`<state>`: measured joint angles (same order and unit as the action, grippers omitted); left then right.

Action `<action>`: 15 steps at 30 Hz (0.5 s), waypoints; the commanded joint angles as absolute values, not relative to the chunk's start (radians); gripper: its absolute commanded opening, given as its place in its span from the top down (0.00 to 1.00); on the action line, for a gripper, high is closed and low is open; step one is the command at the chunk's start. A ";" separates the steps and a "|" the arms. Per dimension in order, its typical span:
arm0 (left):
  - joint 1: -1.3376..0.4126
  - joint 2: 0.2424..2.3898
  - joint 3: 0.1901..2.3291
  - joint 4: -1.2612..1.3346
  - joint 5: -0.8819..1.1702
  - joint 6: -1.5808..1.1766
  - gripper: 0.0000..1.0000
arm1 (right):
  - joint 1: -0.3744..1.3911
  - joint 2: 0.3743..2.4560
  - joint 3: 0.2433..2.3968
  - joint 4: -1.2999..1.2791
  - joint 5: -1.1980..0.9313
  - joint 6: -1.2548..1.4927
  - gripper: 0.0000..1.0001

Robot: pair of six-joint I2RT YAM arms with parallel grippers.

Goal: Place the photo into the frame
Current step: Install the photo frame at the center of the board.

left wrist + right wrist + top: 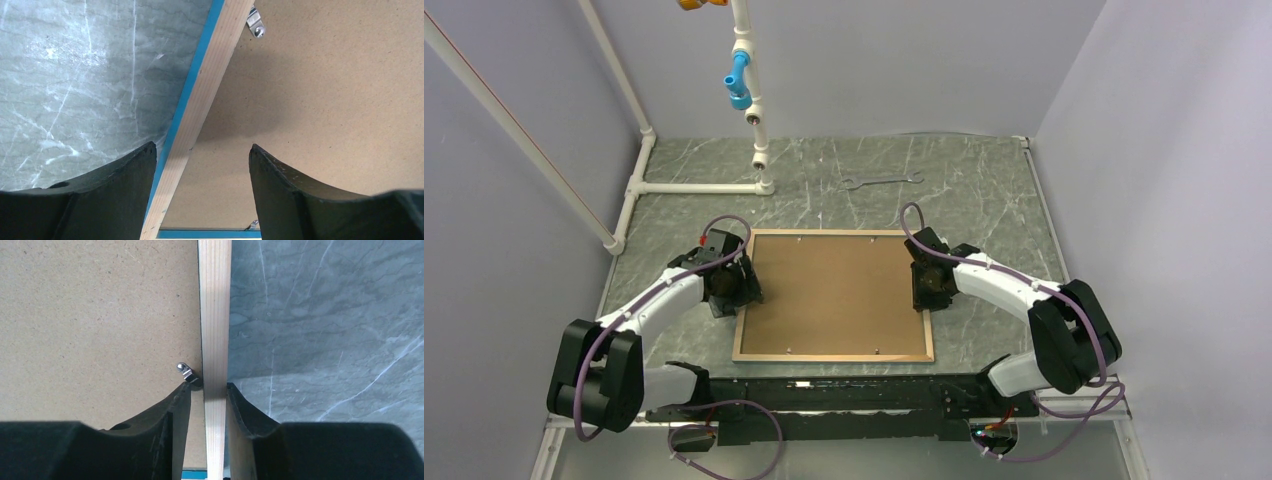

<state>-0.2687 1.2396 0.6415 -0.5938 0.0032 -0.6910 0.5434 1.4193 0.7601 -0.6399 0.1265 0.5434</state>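
Marble table: frame face-down, board in, photo unseen by me. Left claw agape, empty; right claw hugs rail, grip unclear.

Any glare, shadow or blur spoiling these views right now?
Top external: even light, sharp, no glare on the backing board. Left wrist: soft shadow falls on the backing board beside the rail. Right wrist: rail crisp, claw fingers near-black, little detail.

Pale tan wood frame edged bright blue, plain brown backing board, grey-green marbled table.
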 commanded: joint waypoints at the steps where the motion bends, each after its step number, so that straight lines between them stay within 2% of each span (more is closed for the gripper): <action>1: -0.272 1.235 0.635 -0.567 0.021 -0.666 0.29 | 0.546 1.420 0.779 -0.631 0.174 0.536 0.69; 3: -0.271 1.234 0.634 -0.565 0.025 -0.662 0.29 | 0.546 1.417 0.780 -0.625 0.170 0.534 0.73; 7: -0.271 1.228 0.632 -0.563 0.030 -0.657 0.29 | 0.544 1.416 0.786 -0.616 0.173 0.532 0.96; 8: -0.271 1.226 0.631 -0.561 0.032 -0.655 0.29 | 0.545 1.419 0.788 -0.614 0.173 0.532 0.99; 15: -0.271 1.231 0.629 -0.558 0.032 -0.650 0.29 | 0.543 1.413 0.779 -0.593 0.155 0.546 1.00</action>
<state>-0.2687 1.2400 0.6300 -0.5800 0.0227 -0.6662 0.5430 1.4193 0.7639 -0.6510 0.1474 0.5339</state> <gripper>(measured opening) 0.712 0.197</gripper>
